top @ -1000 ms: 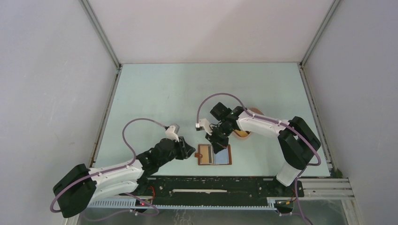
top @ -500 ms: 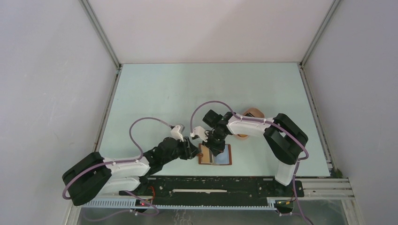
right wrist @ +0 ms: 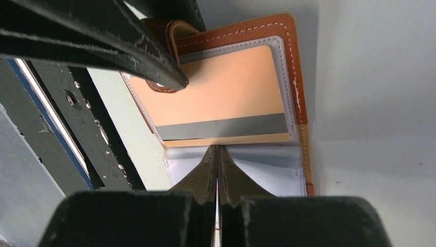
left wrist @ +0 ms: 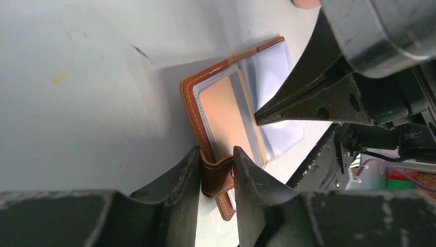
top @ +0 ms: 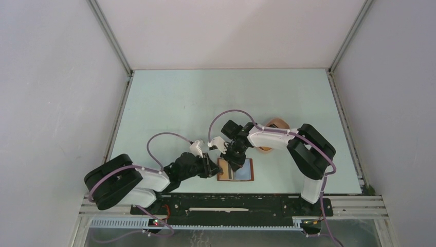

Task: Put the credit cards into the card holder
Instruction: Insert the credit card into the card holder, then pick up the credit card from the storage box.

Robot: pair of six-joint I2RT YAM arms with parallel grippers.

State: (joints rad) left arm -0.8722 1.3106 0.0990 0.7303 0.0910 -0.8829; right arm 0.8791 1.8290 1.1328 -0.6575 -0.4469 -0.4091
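Right gripper [right wrist: 217,157]: fingers pressed flat together into one wedge, nothing discernible between them. The tip is set down on the open card holder [right wrist: 293,46] at its central fold, touching the exposed long edge of the yellow-orange card [right wrist: 211,90].

Left gripper [left wrist: 216,157]: clamped on the snap tab [left wrist: 216,180] at the holder's left edge, pinning the wallet flat to the table [top: 180,103].

Step in hand, as I judge it: seating the yellow-orange card fully in the left clear sleeve. Done well, the wedge pushes along the card's plane toward the leather border. It stays low and shallow so the tip neither rides over the card nor snags the sleeve mouth. The left hold on the tab should take the reaction, or the whole wallet slides.

Yellow-orange card: grey stripe up, apparently under the plastic of the left half. It lies directly ahead of the right fingertips and just beside the left fingers.

Right half of holder: pale bluish under clear plastic; whether a card sits there I cannot tell.

Oval tray [top: 278,123]: beyond the right arm, apart from the holder, mostly hidden.
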